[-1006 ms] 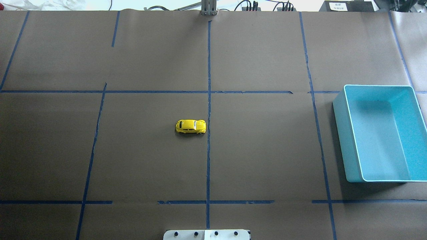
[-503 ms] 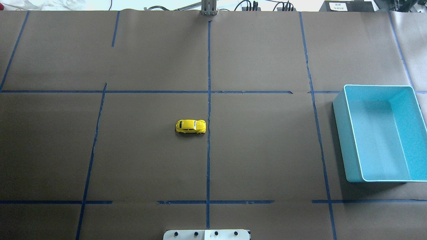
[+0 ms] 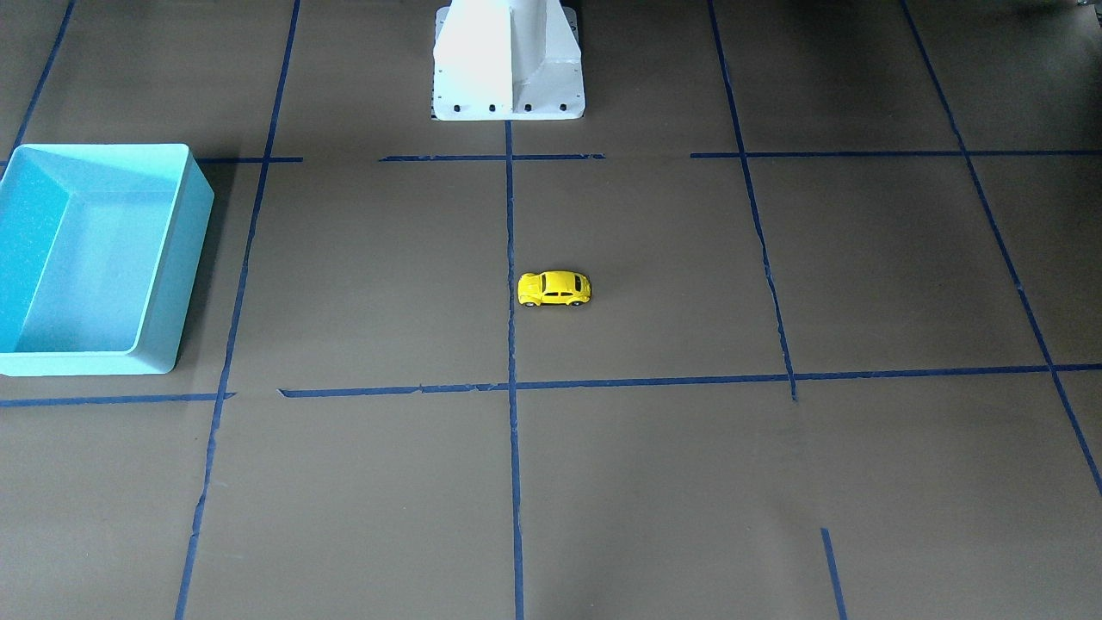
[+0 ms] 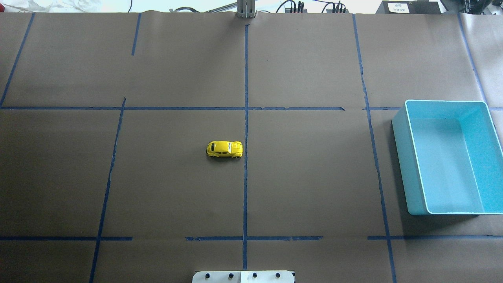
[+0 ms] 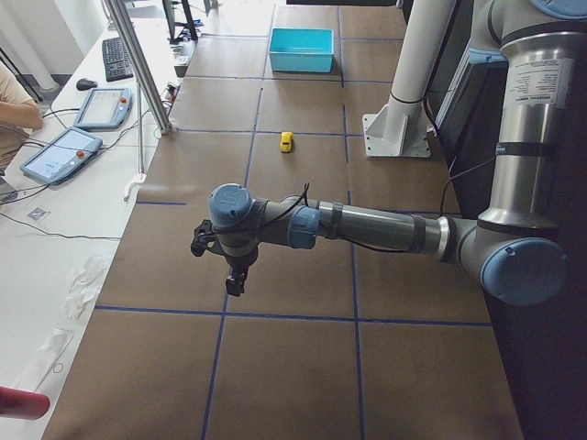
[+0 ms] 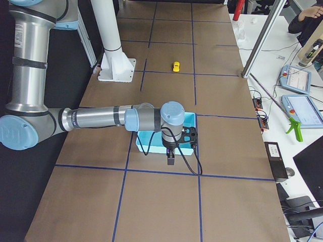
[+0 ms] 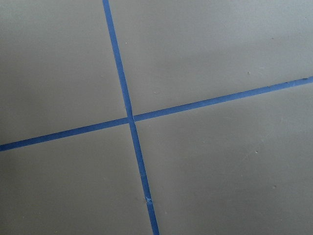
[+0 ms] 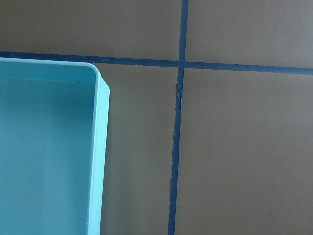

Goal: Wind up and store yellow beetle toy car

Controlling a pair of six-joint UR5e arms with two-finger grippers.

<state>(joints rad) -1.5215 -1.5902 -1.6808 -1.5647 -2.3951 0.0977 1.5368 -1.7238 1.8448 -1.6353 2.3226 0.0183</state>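
The yellow beetle toy car (image 4: 224, 149) stands on its wheels on the brown paper, just left of the central blue tape line. It also shows in the front-facing view (image 3: 554, 288) and, small, in both side views (image 5: 286, 141) (image 6: 176, 66). The turquoise bin (image 4: 446, 101) sits empty at the right edge. My left gripper (image 5: 237, 280) hangs above the table's left end, far from the car. My right gripper (image 6: 170, 159) hangs just beyond the bin's (image 6: 146, 143) outer end. I cannot tell whether either is open or shut. Neither holds the car.
The white robot base (image 3: 508, 60) stands at the table's near middle edge. Blue tape lines (image 4: 246, 118) split the paper into squares. The right wrist view shows the bin's corner (image 8: 100, 147) and tape; the left wrist view shows a tape cross (image 7: 131, 119).
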